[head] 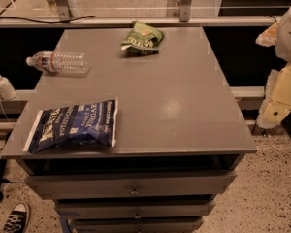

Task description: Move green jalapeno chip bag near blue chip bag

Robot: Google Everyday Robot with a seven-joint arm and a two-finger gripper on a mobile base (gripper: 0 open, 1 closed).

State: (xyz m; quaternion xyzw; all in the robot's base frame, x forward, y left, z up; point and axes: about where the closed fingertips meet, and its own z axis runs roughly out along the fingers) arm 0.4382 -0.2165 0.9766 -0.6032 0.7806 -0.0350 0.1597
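Observation:
The green jalapeno chip bag (142, 37) is small and crumpled and lies at the far middle of the grey table top (174, 101). The blue chip bag (73, 125) is large, dark navy with white lettering, and lies flat at the near left corner. The two bags are far apart. My gripper (276, 106) shows as pale cream parts at the right edge of the view, beyond the table's right side and away from both bags. It holds nothing that I can see.
A clear plastic water bottle (58, 62) lies on its side at the far left of the table. Drawers (131, 183) sit below the top. A spray bottle (1, 84) stands on a ledge to the left. A shoe (13, 218) shows at the bottom left.

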